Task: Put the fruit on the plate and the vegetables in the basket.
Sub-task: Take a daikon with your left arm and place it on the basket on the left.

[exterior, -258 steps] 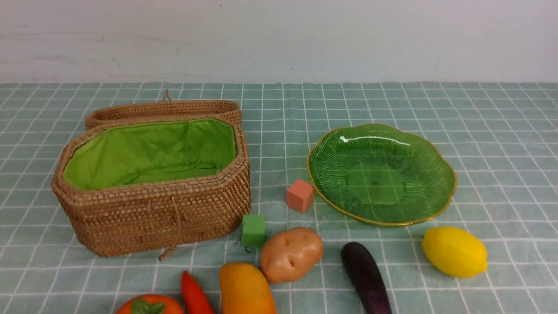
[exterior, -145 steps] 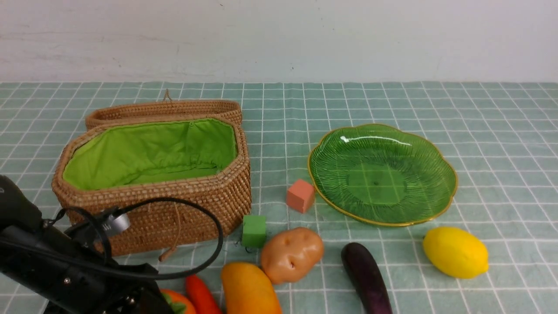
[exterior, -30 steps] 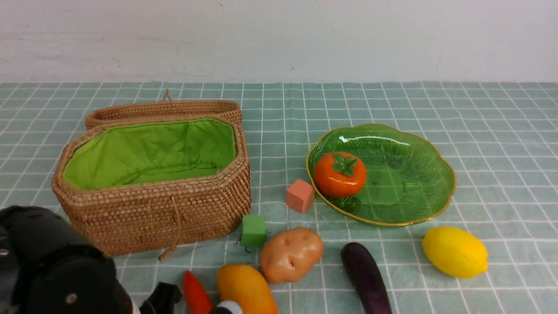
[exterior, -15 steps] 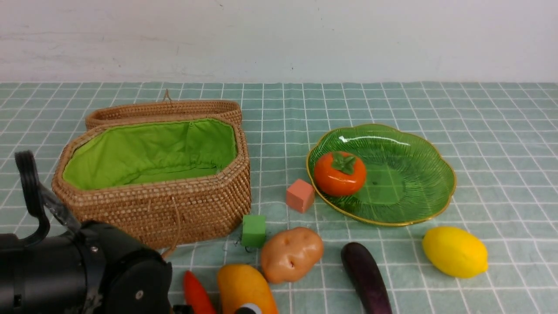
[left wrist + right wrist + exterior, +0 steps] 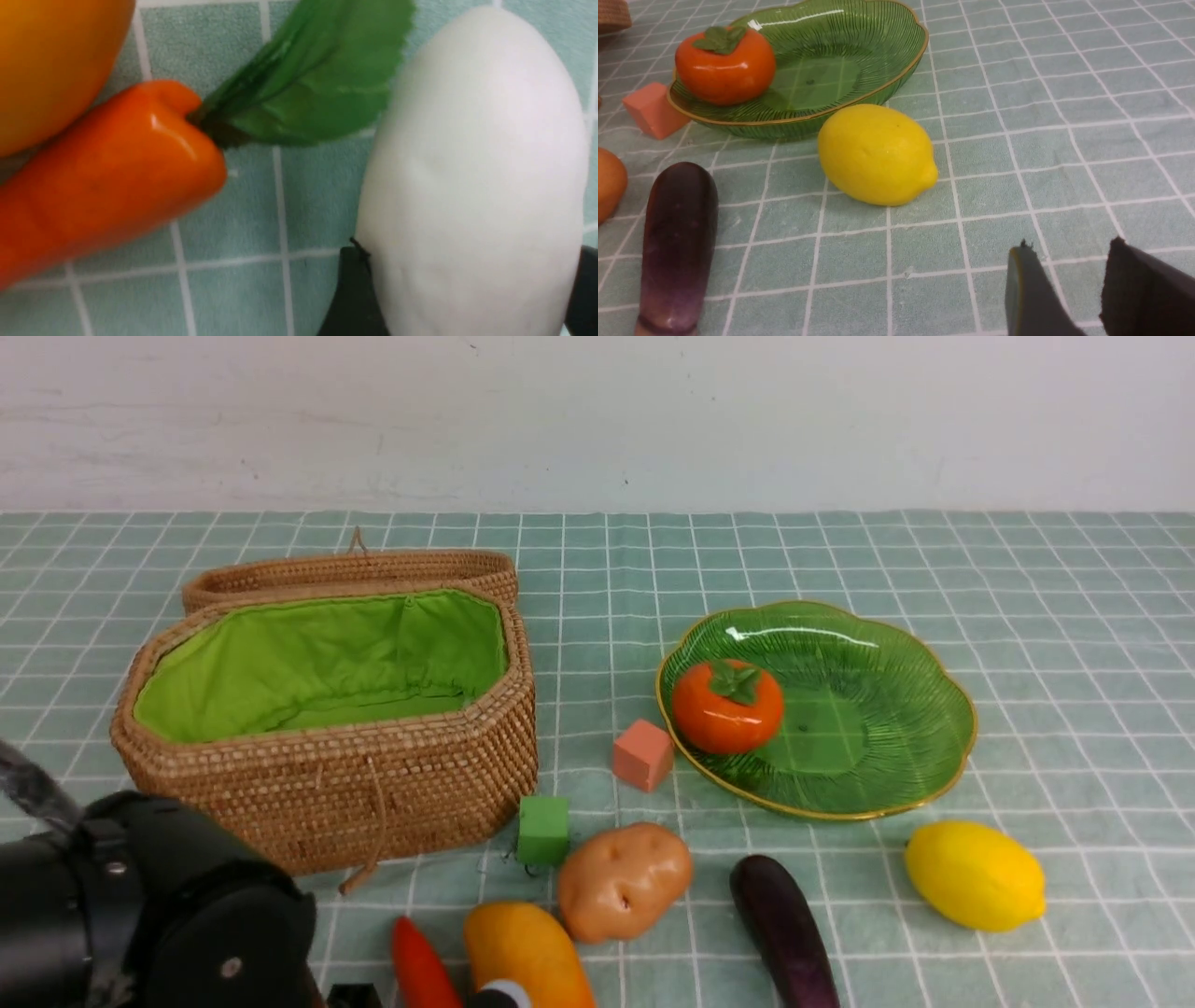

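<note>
At the left of the front view, the large brown woven wicker basket with green cloth lining stands open, and no vegetable shows inside it. At the bottom left, the open left gripper reaches for a smooth white oblong toy vegetable lying beside the glossy red toy pepper. Along the bottom edge lie the oblong yellow-orange mango, the tan dimpled potato and the long dark purple eggplant, all unsorted. Right of centre, the round orange-red persimmon sits on the ribbed green glass plate. The yellow lemon lies outside it at the lower right. The right gripper, seen only from its wrist, has its jaws slightly apart and holds nothing.

The bottom edge crops the pepper, mango and eggplant.
</note>
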You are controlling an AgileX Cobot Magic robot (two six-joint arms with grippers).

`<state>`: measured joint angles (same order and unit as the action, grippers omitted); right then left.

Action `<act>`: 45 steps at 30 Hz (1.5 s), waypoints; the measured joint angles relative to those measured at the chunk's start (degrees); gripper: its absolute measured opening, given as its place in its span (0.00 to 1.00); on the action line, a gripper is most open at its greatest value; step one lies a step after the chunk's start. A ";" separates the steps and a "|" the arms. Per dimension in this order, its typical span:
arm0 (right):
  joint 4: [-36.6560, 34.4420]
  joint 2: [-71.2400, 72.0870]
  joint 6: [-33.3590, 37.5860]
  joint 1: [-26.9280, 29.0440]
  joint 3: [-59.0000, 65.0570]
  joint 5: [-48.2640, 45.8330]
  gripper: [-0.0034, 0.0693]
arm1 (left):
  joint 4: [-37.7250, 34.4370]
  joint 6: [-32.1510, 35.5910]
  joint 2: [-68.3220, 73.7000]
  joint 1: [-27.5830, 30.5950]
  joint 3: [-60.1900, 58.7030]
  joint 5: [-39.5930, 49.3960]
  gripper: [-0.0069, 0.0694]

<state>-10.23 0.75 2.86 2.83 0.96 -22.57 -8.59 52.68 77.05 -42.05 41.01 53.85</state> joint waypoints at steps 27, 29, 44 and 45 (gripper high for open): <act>0.00 0.00 0.00 0.00 0.00 0.00 0.38 | 25.33 -5.16 15.48 28.49 30.78 -26.41 0.76; 0.00 0.00 0.00 0.00 0.00 0.00 0.38 | 25.33 -6.62 17.34 28.49 30.78 -28.06 0.76; 0.00 0.00 0.00 0.00 0.00 0.00 0.38 | 15.15 -14.62 5.86 28.49 30.67 -14.84 0.95; 0.00 0.00 0.00 0.00 0.00 0.00 0.38 | 12.30 -16.53 4.21 28.49 30.67 -12.14 0.94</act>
<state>-10.23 0.75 2.86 2.83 0.96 -22.57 3.70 36.15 81.26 -13.56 71.69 41.71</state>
